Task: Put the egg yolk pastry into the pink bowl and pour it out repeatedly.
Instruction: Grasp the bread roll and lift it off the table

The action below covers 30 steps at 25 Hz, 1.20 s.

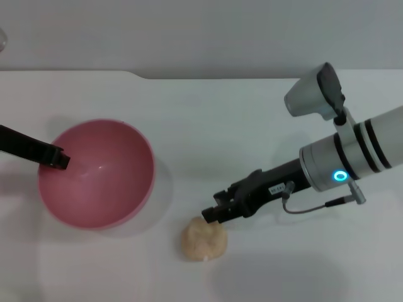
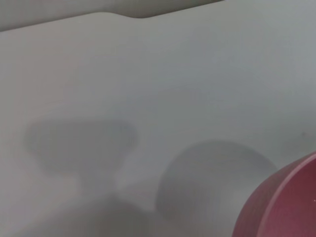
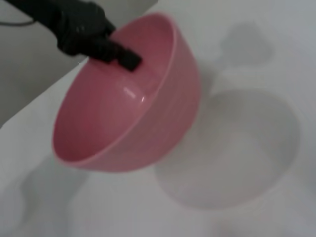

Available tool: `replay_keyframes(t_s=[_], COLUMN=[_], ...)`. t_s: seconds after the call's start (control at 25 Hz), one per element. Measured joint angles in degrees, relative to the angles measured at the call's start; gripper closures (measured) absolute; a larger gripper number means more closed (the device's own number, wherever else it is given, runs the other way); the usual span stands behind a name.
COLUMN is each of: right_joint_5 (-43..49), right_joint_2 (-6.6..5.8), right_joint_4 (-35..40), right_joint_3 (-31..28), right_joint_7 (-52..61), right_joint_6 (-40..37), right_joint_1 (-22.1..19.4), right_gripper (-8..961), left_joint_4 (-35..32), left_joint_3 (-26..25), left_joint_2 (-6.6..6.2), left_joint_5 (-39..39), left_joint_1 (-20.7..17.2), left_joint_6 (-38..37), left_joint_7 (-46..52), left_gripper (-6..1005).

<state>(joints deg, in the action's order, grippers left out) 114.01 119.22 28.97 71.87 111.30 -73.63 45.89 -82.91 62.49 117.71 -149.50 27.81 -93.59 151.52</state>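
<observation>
- Two black tools work over a white desk [image 1: 252, 126].
- Left tool [image 1: 60, 157] is clamped on the rim of the pink bowl [image 1: 101, 182], holding it tilted above the desk.
- Egg yolk pastry [image 1: 204, 239] lies on the desk beside the bowl.
- Right tool [image 1: 211, 215] hovers just above the pastry; its fingers are apart.

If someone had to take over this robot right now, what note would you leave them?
Left gripper: clamped on the near-left rim of the pink bowl, holding it tilted above the table; its shadow lies below it in the right wrist view.
Right gripper: low over the table, just above and beside the pastry, not holding it; it is part open.
Pastry: on the table, to the right of the bowl and nearer the robot.
Done: the bowl is empty.
Left: pick up the pastry, drop it into the bowl, pour again.
</observation>
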Motion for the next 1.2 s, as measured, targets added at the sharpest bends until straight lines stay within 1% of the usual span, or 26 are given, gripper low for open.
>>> replay_keyframes(t_s=[0.32,0.56,0.72,0.88,1.0,1.08,1.2], right_joint_5=[-0.77,-0.86,-1.49,-5.82,-7.20,-7.22,-7.53], right_joint_2=[0.23,0.43,0.57,0.58,0.48,0.45,0.44], right_joint_4=[-3.78,-4.36,-4.50,-4.17,-3.92,-3.90,-3.21], right_joint_3=[0.96,2.79,5.91,10.10,12.89,13.34,13.39], right_joint_7=[1.22,2.25,3.94,4.36,4.20,4.17,3.97], right_joint_6=[0.48,1.97,4.08,5.07,5.21,5.36,5.99], right_joint_1=[-0.41,-0.38,0.06,0.25,0.67,0.71,0.28], right_gripper=[429,440,448,456,462,466,609], left_joint_4=[-0.32,-0.33,-0.33,-0.33,-0.33,-0.33,-0.32], left_joint_3=[1.49,1.50,1.56,1.61,1.67,1.67,1.67], left_joint_2=[0.07,0.08,0.13,0.15,0.15,0.15,0.15], left_joint_5=[0.25,0.36,0.36,0.36,0.34,0.25,0.04], left_joint_1=[0.42,1.10,1.37,1.47,1.73,1.80,1.91], left_joint_6=[0.48,0.50,0.51,0.52,0.52,0.53,0.69], left_joint_7=[0.00,0.05,0.07,0.08,0.09,0.09,0.09], left_gripper=[1000,999,999,999,1000,1000,1000])
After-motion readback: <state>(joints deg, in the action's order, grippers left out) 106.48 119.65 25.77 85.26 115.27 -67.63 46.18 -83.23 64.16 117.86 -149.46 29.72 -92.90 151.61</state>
